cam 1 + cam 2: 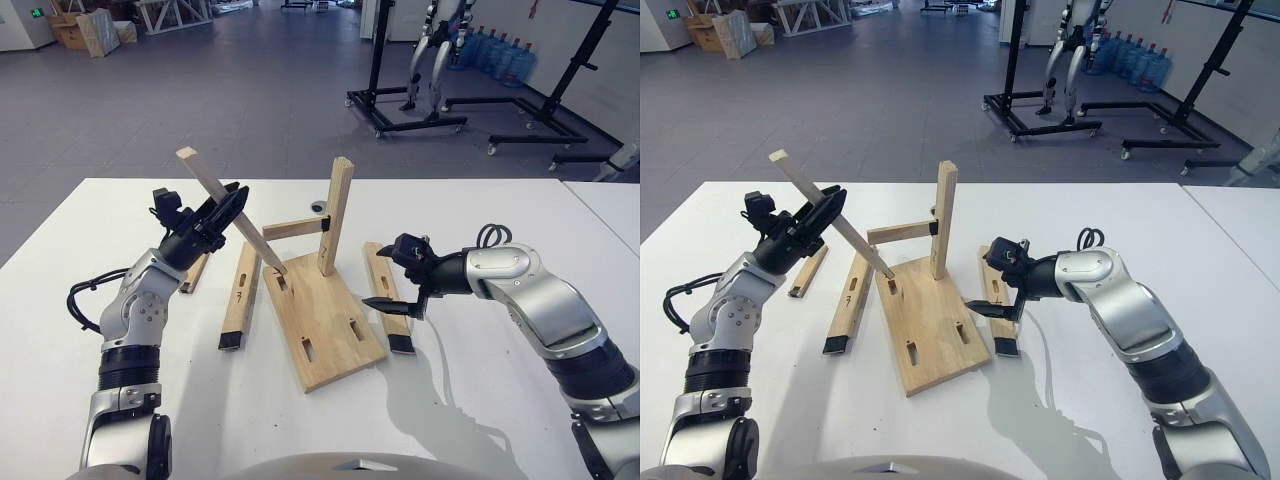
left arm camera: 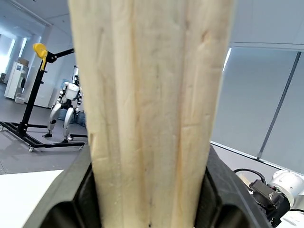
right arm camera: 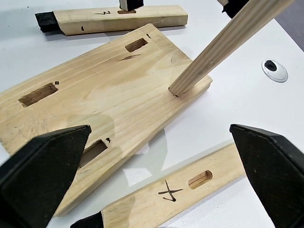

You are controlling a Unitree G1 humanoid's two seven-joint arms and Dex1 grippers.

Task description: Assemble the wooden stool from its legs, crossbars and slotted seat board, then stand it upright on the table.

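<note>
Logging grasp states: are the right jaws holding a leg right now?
No, the right jaws stand open and empty above the loose leg beside the seat board.

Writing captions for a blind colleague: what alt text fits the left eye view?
The left pincer holds a tilted leg, its lower end at a slot of the seat board on a table. An upright leg with a crossbar stands in the board; the open right pincer hovers over a loose leg.

Left arm (image 1: 135, 312) and right arm (image 1: 545, 300): rounded silver-grey shells, black rings at the joints. Black cable loop (image 1: 85, 300) at left elbow; second black cable (image 1: 492, 236) curls above right wrist. Left gripper (image 1: 232, 198) and right gripper (image 1: 392, 306) matte black, two tapered fingers each.
</note>
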